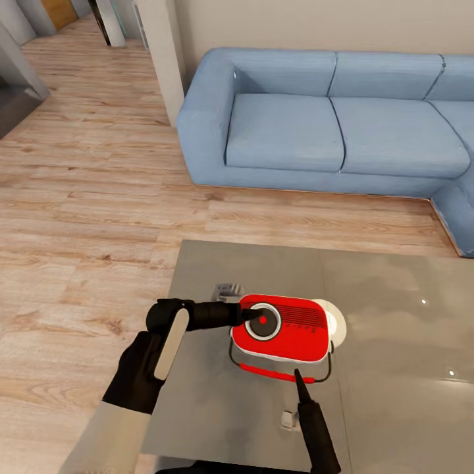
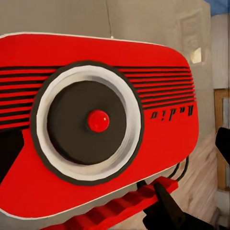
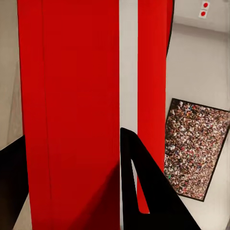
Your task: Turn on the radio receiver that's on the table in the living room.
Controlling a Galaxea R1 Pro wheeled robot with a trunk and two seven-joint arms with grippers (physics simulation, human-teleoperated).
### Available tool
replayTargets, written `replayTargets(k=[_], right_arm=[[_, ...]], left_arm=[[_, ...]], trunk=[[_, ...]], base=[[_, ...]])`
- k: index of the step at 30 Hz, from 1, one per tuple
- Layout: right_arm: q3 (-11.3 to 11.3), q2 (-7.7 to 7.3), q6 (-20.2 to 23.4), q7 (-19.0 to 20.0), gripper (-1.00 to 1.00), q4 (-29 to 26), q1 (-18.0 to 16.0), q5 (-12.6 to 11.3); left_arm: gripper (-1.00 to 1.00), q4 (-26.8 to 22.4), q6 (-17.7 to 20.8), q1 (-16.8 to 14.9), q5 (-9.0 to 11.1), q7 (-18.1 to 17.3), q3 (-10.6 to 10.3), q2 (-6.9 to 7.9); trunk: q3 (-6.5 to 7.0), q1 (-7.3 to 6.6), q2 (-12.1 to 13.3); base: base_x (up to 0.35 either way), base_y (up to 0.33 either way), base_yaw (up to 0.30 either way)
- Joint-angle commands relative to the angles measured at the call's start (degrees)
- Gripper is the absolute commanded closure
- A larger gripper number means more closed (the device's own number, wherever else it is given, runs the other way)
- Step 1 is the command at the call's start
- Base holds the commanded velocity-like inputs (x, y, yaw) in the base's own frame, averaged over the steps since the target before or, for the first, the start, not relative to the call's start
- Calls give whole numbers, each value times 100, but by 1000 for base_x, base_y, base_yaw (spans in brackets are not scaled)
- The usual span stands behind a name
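The red radio receiver (image 1: pixel 283 330) is held face up above the grey table (image 1: pixel 395 342), near its left end. In the left wrist view its round dial (image 2: pixel 86 127) with the red centre (image 2: pixel 98 120) and its slotted grille are very close. My left gripper (image 1: pixel 252 315) is at the dial's left rim; its dark fingertips (image 2: pixel 9 148) stand far apart, so it is open. My right gripper (image 1: pixel 297 376) holds the radio by the thin handle (image 1: pixel 276 375). It is closed on the handle, with the red body and white trim band (image 3: pixel 128 67) just beyond its fingers (image 3: pixel 143 191).
A white disc (image 1: pixel 334 320) lies under the radio's far right corner. Small grey items sit on the table at the radio's far left (image 1: pixel 227 289) and near the front edge (image 1: pixel 288 419). Blue sofa (image 1: pixel 329 125) lies beyond a strip of wood floor (image 1: pixel 85 217). A framed crowd picture (image 3: pixel 194 148) hangs on the wall.
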Motion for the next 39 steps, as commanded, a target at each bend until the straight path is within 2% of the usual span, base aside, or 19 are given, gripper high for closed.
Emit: replayTargets(k=[1,3,6,10,11,39], right_arm=[[4,0,8,-4,100,-5,-1,24],[4,1,10,-4,100,-6,-1,32],[5,1,10,-5,100,-9,-1,37],[5,1,11,-5,100,-30,-1,39],[5,1,11,-5,100,-32,-1,40],[10,1,253,-22,100,-59,-1,58]], left_arm=[[-100,41,-2,-25,99,0,-5,0],[-100,71,-4,-46,256,8,-11,0],[-100,93,-5,-59,378,17,-15,0],[-100,110,-6,-66,441,25,-17,0],[100,112,-6,-67,445,29,-17,0],[100,120,2,-75,460,58,-17,0]], trunk=[[0,0,0],[0,0,0],[0,0,0],[0,0,0],[0,0,0],[0,0,0]], base=[[0,0,0],[0,0,0],[0,0,0],[0,0,0],[0,0,0],[0,0,0]])
